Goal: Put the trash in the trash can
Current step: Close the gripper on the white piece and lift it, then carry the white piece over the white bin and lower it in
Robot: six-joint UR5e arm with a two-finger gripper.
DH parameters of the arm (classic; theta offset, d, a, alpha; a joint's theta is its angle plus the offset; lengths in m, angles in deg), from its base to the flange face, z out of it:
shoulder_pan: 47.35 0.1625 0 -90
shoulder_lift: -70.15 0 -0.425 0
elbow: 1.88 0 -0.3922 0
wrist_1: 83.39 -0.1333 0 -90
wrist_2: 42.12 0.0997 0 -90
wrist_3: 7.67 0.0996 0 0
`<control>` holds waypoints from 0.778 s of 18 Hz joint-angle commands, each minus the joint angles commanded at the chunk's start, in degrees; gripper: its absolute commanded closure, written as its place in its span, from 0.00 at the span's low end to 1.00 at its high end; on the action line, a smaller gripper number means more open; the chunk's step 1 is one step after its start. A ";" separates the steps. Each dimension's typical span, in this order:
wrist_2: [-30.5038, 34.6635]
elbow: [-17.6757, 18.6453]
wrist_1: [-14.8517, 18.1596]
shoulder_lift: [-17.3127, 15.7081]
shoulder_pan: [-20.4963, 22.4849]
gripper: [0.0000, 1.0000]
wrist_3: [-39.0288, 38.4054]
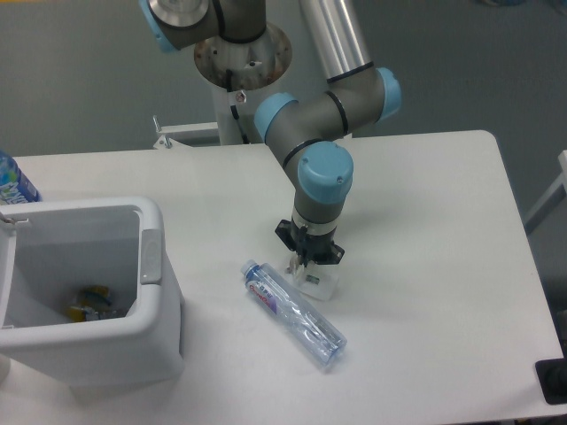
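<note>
Looking down the arm, you see the jaws closed on the crumpled wrapper [316, 280], which sits on the white bench [425, 266] just beside the crushed bottle [293, 313]. Your trash can [155, 266] stands well apart at the bench's left edge, with some bits lying inside it.

Blue-labelled bottle [12, 181] at table [443, 230] edge
</note>
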 joint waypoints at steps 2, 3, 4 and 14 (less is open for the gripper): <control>-0.43 -0.52 0.88 -3.77 1.84 1.00 1.50; -0.96 -1.23 1.06 -5.09 2.28 1.00 1.59; -2.79 -2.71 1.06 -7.28 3.25 1.00 1.59; -33.38 -9.05 0.36 -18.90 5.19 1.00 -33.26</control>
